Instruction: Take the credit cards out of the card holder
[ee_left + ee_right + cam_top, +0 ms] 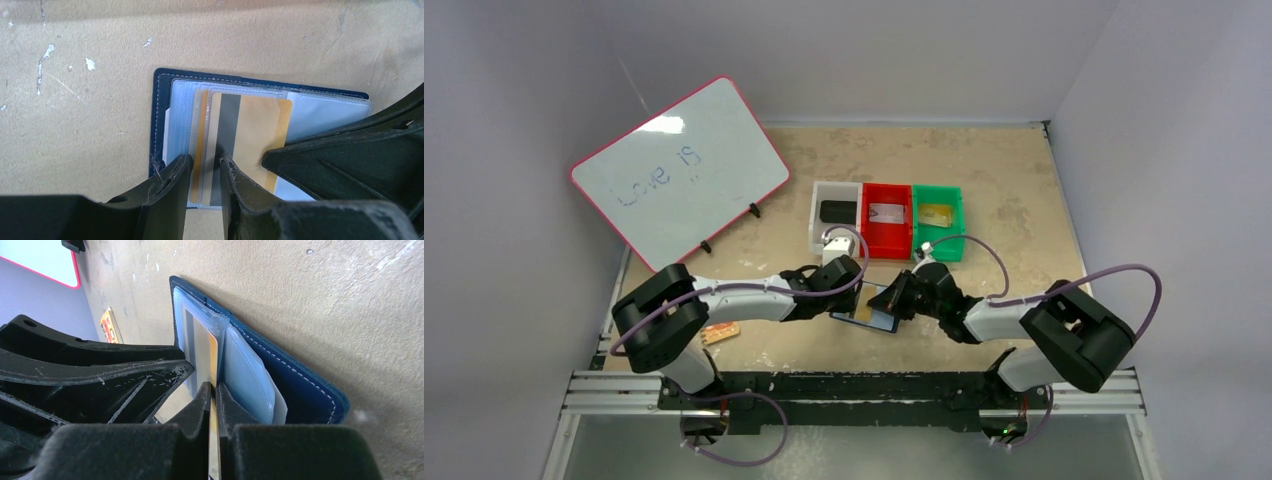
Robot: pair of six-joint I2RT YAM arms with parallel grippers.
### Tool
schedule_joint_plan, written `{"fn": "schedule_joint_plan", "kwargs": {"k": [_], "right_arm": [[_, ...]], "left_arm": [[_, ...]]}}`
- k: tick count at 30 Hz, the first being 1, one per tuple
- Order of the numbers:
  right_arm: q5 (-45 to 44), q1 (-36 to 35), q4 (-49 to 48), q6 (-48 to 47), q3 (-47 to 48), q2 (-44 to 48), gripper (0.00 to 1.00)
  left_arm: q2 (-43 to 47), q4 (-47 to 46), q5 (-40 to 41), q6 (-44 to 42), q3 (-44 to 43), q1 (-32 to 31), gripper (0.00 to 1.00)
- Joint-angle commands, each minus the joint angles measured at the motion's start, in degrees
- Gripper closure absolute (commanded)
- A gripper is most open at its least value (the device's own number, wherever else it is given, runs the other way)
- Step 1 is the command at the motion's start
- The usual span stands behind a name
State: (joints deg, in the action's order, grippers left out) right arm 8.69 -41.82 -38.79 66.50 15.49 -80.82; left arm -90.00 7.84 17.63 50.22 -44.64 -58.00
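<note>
Card holder (159,125) lies open and flat on the worktop (75,125), between the two arms. A gold credit card (260,130) with a dark stripe sits in its clear sleeve (200,105), seemingly partway out. Right hand (213,390) is pinched tight on the card's free edge. Left hand (205,165) has its fingers narrowly apart, straddling the sleeve edge, probably pinning it. To do this well, the left should press the holder down while the right pulls flat and straight along the sleeve, no twist. Otherwise the holder drags or the card slips. More cards inside: can't tell.
</note>
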Motion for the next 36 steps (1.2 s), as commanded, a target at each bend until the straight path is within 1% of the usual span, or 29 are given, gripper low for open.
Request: {"fn": "schedule_joint_plan", "kwargs": {"k": [1,5,8,13,16,20,22,23,25,27,31,33,36], "right_arm": [[0.21,0.74,1.36,-1.53,0.32,1.82,0.95],[0.44,1.04,1.35,-1.29,-0.37,3.05,0.94],[0.99,1.42,1.37,-1.37,-1.03,3.75,0.89],[1.49,1.79,0.36,-1.12,-2.03,4.18,0.86],[1.98,2.0,-0.47,-1.04,-2.21,3.96,0.88],[2.55,2.18,-0.89,-0.99,-2.34,3.74,0.77],[2.68,2.4,-1.52,-0.77,-2.74,3.76,0.75],[2.8,2.49,-1.98,-0.7,-2.97,3.67,0.76],[3.11,2.61,-3.17,-0.59,-3.22,3.51,0.82],[3.34,2.71,-4.09,-0.58,-3.06,2.95,0.84],[3.48,2.96,-4.53,-0.23,-2.53,0.92,0.85],[3.84,3.05,-5.77,0.37,-2.75,-0.16,0.81],[4.15,3.06,-7.6,1.17,-3.33,-1.59,0.8]], "left_arm": [[-2.8,6.11,3.94,-0.32,0.23,-0.34,0.72],[-3.61,8.21,6.25,-0.29,-0.39,-0.49,0.74],[-3.78,8.79,6.89,-0.14,-0.34,-0.54,0.75],[-3.81,8.03,6.17,-0.39,-0.41,-0.67,0.76],[-3.78,7.81,5.93,-0.62,-0.66,-0.79,0.76],[-3.69,7.81,5.93,-0.64,-0.68,-0.82,0.77],[-3.53,7.73,5.88,-0.48,-0.66,-0.92,0.77],[-3.4,7.72,5.8,-0.47,-0.64,-0.95,0.77],[-3.03,7.31,5.49,-0.62,-0.63,-1.05,0.77],[-2.76,6.88,4.97,-0.91,-0.64,-1.11,0.77],[-2.4,6.62,4.53,-1.19,-1.09,-1.19,0.77],[-2.38,6.74,4.44,-1.18,-1.09,-1.24,0.77],[-2.33,6.84,4.44,-1.22,-1.09,-1.23,0.77]]}}
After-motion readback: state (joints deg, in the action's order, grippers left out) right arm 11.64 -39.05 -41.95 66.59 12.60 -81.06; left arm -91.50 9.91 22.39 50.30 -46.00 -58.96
